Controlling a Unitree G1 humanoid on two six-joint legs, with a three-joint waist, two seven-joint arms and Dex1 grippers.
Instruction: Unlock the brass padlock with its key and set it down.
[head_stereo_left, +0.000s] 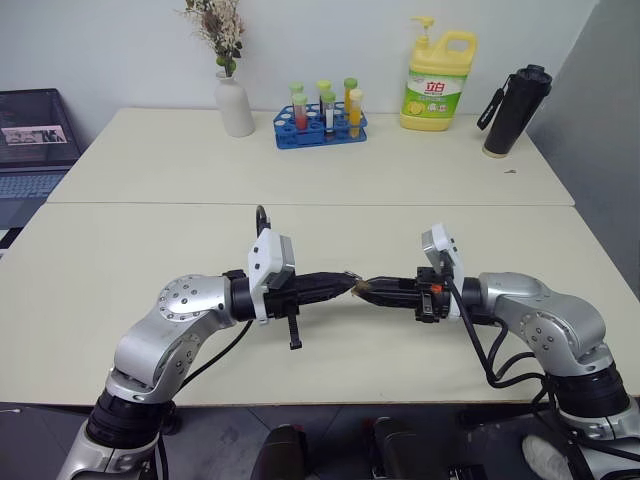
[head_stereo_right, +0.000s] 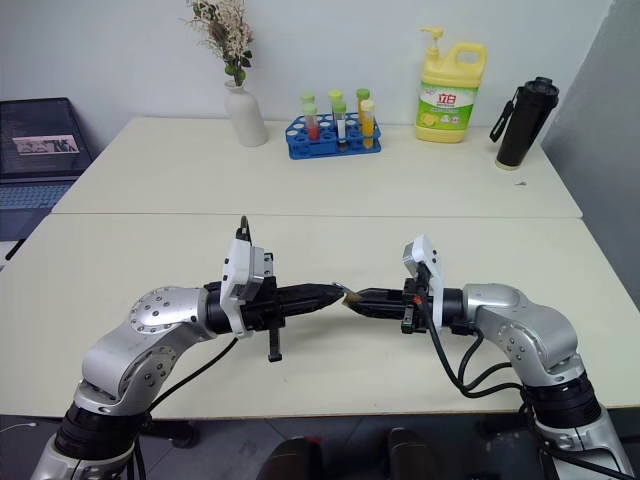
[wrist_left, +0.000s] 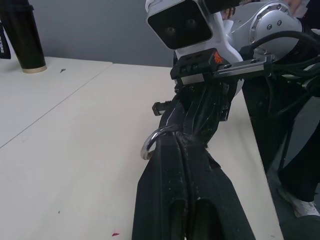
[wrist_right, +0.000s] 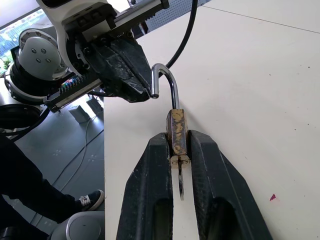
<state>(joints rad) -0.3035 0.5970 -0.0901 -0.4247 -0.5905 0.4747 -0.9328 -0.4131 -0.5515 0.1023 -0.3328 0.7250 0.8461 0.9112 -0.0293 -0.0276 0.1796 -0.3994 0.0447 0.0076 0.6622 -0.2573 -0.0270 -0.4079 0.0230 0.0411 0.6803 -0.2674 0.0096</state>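
From the head views, the left gripper (head_stereo_left: 345, 285) and right gripper (head_stereo_left: 368, 290) meet tip to tip above the surface (head_stereo_left: 300, 180), both clamped shut. In the right wrist view, the right gripper pinches the brass padlock (wrist_right: 177, 132) by its body, key (wrist_right: 180, 180) hanging beneath, shackle freed at one end beside the left gripper's tips. Small, hard and slick, it probably wants a flat-sided body grip.

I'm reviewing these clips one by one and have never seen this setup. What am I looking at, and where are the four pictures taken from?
A two-armed robot stands at a table. Two pictures come from its head, one from each wrist. The right gripper is shut on a small brass padlock, its shackle swung open and a key in its base. The left gripper, shut, meets it tip to tip. At the back stand a vase, a rack of tubes, a soap bottle and a black flask.
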